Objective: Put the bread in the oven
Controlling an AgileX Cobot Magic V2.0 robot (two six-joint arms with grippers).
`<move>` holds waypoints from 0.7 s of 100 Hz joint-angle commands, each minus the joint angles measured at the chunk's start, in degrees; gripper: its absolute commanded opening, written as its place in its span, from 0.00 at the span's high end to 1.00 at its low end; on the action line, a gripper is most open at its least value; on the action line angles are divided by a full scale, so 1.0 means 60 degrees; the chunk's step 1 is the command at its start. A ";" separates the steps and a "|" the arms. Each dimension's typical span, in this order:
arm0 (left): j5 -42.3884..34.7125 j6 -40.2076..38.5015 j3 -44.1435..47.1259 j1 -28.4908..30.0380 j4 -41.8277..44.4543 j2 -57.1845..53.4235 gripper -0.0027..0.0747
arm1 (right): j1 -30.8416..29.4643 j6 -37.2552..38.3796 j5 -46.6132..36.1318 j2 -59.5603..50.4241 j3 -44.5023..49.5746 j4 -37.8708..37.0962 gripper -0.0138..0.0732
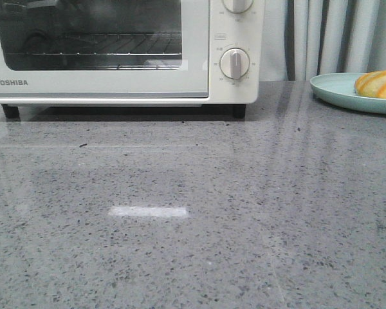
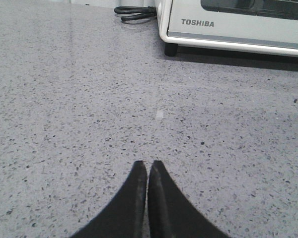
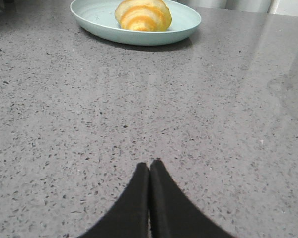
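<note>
The bread [image 1: 378, 84], a golden-orange striped roll, lies on a pale blue plate [image 1: 338, 89] at the far right of the table; the right wrist view shows the same bread [image 3: 143, 15] on that plate [image 3: 186, 25]. The cream-white Toshiba oven [image 1: 103, 80] stands at the back left, its glass door closed and a wire rack visible inside; its lower corner [image 2: 228, 29] appears in the left wrist view. My left gripper [image 2: 147, 164] is shut and empty over bare table, short of the oven. My right gripper [image 3: 149, 163] is shut and empty, well short of the plate.
The grey speckled stone table [image 1: 193, 212] stretches between oven and plate. A black power cord [image 2: 134, 13] lies coiled beside the oven's corner. Grey curtains [image 1: 334, 35] hang behind the table at the right.
</note>
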 commanded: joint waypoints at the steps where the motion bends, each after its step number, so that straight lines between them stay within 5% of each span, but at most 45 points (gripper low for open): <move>1: -0.0438 -0.0049 0.0227 0.0010 -0.0063 -0.0288 0.99 | -0.0030 -0.0038 -0.0469 -0.0196 0.0123 -0.0383 0.92; 17: -0.0673 -0.0049 0.0227 0.0010 0.0001 -0.0288 0.99 | -0.0030 -0.0038 -0.1916 -0.0196 0.0123 -0.3615 0.92; 29: -0.1253 -0.0049 0.0227 0.0010 -0.2462 -0.0288 0.99 | -0.0030 -0.0038 -0.3583 -0.0196 0.0118 -0.5151 0.92; 43: -0.1537 -0.0049 0.0227 0.0010 -0.5082 -0.0288 0.99 | -0.0030 0.0124 -0.5462 -0.0196 0.0118 -0.5106 0.92; 54: -0.1827 -0.0049 0.0227 0.0010 -0.7318 -0.0288 0.99 | -0.0030 0.1894 -0.6804 -0.0196 0.0118 -0.4373 0.92; 70: -0.2390 -0.0049 0.0209 0.0010 -0.9014 -0.0288 0.99 | -0.0030 0.4737 -0.5981 -0.0196 0.0049 -0.2932 0.92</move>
